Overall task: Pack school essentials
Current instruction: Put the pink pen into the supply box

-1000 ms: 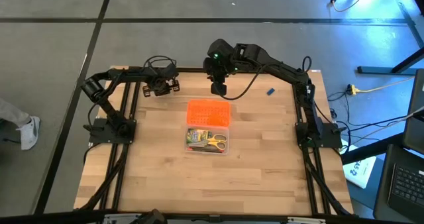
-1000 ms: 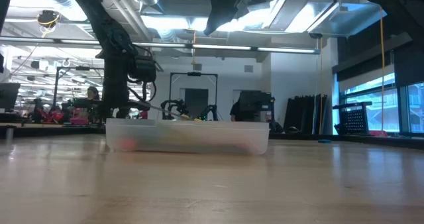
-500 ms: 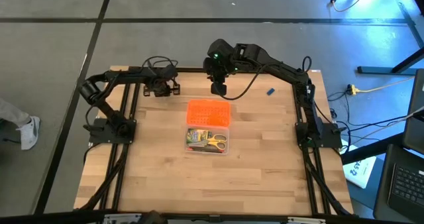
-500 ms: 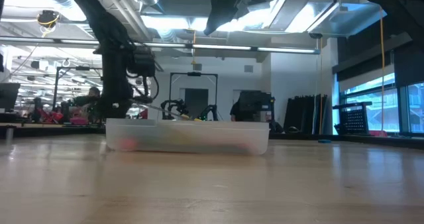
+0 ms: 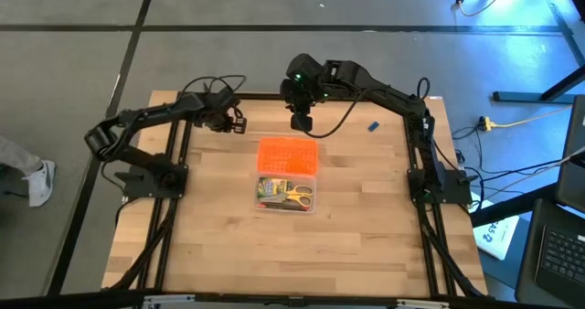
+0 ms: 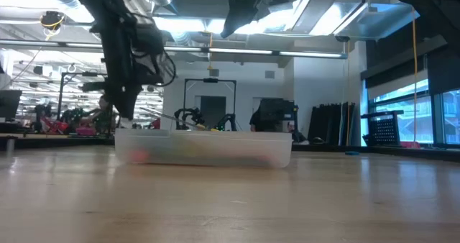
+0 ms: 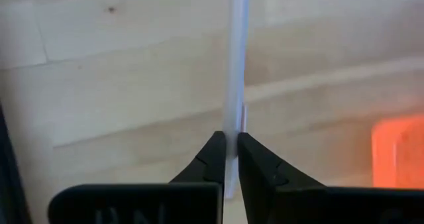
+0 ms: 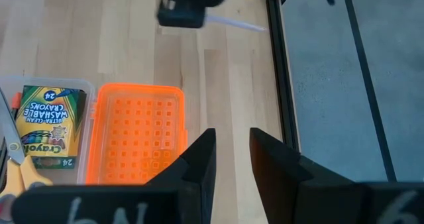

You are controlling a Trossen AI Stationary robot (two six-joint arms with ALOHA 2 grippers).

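My left gripper (image 5: 226, 119) is over the far left part of the table, shut on a thin pale pen (image 7: 237, 58). The right wrist view shows that pen (image 8: 240, 24) sticking out of it toward the far edge. My right gripper (image 8: 232, 154) hangs open, high over the far middle of the table (image 5: 300, 119). The clear box (image 5: 285, 196) stands mid-table and holds the green-yellow crayon box (image 8: 50, 126) and the yellow-handled scissors (image 5: 297, 196). A tiny blue piece (image 5: 373, 125) lies on the wood at the far right. The pink block is not visible. My left gripper pinches the pen near one end (image 7: 230, 141) between its two fingertips, coming from above. The long part of the pen runs on past the fingers toward the far edge. Whether its free end rests on the table I cannot tell.
The box's orange lid (image 5: 287, 154) lies folded open on the far side of the clear box (image 6: 205, 148). Dark arm frames run along the table's left, right and far edges (image 8: 275, 85). Bare wood (image 5: 302, 254) stretches toward the near edge.
My left arm has lifted, its elbow swinging out toward the table's left edge, and the wrist has risen and tipped. Its gripper stays over nearly the same spot, still shut on the pen. The right arm has kept still.
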